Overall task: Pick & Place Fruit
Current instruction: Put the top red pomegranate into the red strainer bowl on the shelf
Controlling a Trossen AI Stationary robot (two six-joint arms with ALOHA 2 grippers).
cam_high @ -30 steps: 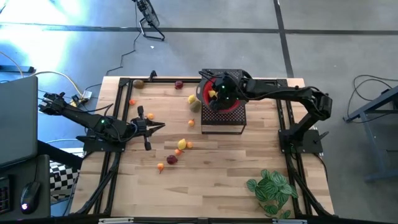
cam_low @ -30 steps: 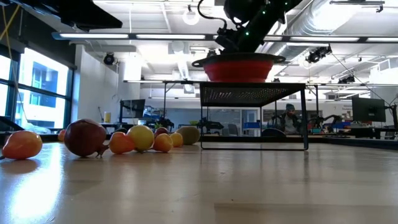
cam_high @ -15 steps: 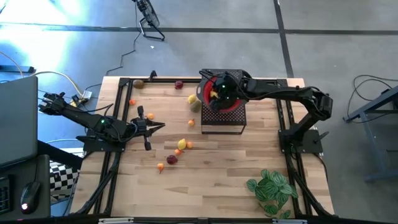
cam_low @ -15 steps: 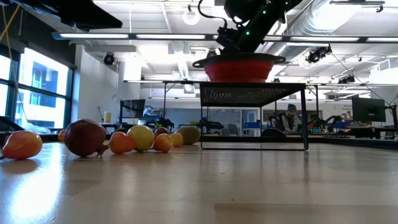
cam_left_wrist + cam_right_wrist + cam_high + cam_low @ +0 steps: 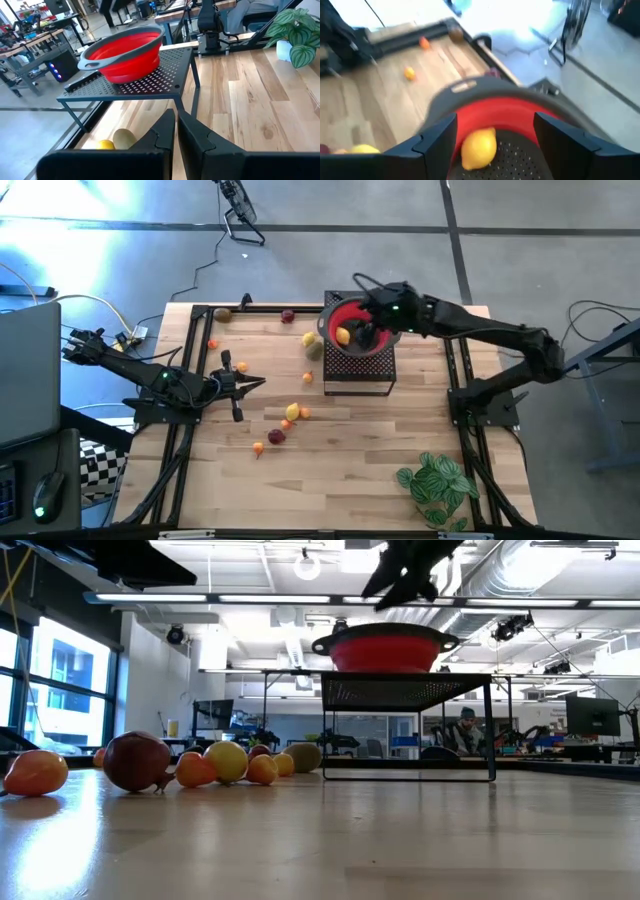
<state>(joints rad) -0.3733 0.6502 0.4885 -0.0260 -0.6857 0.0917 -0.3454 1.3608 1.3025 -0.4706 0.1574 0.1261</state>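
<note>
Up close in the low view, a row of fruit lies on the table (image 5: 420, 840): an orange-red fruit (image 5: 35, 772) at the edge, a dark red fruit (image 5: 137, 761), then a small orange one (image 5: 196, 771), a yellow fruit (image 5: 227, 760), another orange piece (image 5: 263, 769) and a greenish fruit (image 5: 304, 756) farther back. From above, this fruit is scattered over the wood between the two arms, with a dark red piece (image 5: 288, 316) and a brownish one (image 5: 224, 314) near the far edge. The left hand (image 5: 252, 384) waits high over the table's left side, its fingers (image 5: 165, 131) clenched together with nothing between them. Beyond the loose fruit stands a black mesh stand (image 5: 357, 373) carrying the red bowl (image 5: 385, 345). One yellow lemon (image 5: 343, 335) lies inside the bowl, against its wall on the left arm's side. The right hand (image 5: 370, 330) hovers just above the bowl, fingers (image 5: 437, 137) spread wide and released, holding nothing; the lemon (image 5: 479, 148) shows between them, below. A leafy green plant (image 5: 438, 485) sits at the table's near right corner.
</note>
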